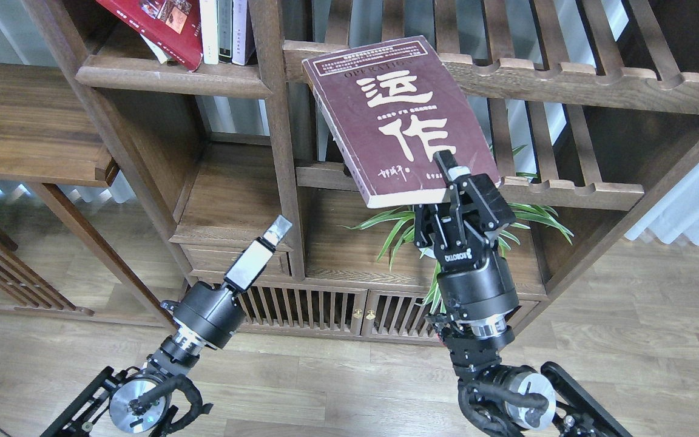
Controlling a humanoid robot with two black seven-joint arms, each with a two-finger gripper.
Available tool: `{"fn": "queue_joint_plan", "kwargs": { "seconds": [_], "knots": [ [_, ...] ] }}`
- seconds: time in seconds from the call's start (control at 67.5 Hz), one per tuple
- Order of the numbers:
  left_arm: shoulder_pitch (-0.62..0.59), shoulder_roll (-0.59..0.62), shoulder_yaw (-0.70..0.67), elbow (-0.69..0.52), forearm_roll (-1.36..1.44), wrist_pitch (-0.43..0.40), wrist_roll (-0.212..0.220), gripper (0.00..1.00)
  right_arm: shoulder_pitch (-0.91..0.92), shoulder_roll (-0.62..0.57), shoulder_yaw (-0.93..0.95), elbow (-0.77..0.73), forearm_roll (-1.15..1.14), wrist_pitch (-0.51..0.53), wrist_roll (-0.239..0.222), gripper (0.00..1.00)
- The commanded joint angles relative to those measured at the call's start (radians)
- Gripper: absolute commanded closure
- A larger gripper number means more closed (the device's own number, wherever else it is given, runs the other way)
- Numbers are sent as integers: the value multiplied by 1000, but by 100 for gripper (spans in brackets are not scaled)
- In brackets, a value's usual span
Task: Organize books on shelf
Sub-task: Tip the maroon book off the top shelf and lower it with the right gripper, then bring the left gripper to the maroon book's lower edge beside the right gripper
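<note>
My right gripper (445, 182) is shut on the bottom edge of the thick maroon book (395, 115) with big white characters. It holds the book cover-up and tilted in front of the slatted racks, right of the upright post. The red book (158, 24) leans at the top left on the dark-brown shelf (173, 77), against thin upright white, dark and lilac books (225, 30). My left gripper (273, 233) hangs low before the drawer cabinet, holding nothing; its fingers cannot be told apart. The yellow-green book is out of view.
Two slatted racks (568, 73) (568, 191) with notched rails span the right of the bookcase. A spider plant (525, 215) sits behind my right wrist. A vertical post (276, 121) divides shelf and racks. A low cabinet with slatted doors (325, 309) stands below, a side table (28, 127) at the left.
</note>
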Motion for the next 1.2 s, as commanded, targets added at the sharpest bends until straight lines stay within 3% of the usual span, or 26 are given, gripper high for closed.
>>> {"fn": "queue_joint_plan", "kwargs": {
  "seconds": [0.0, 0.222, 0.282, 0.356, 1.185],
  "knots": [
    [-4, 0, -13, -2, -3, 0, 2, 8, -28, -4, -5, -4, -1, 0, -2, 98],
    [-6, 0, -17, -2, -2, 0, 45, 10, -58, -29, -15, -14, -3, 0, 0, 98],
    [-6, 0, -10, -2, -3, 0, 46, 19, -66, -27, -15, -14, -3, 0, 0, 98],
    [-6, 0, -2, -2, -2, 0, 48, 22, -74, -26, -19, -14, -3, 0, 0, 98],
    [37, 0, -1, 4, -22, 0, 37, 16, -103, 54, -115, -148, -62, 0, -2, 97]
  ]
}}
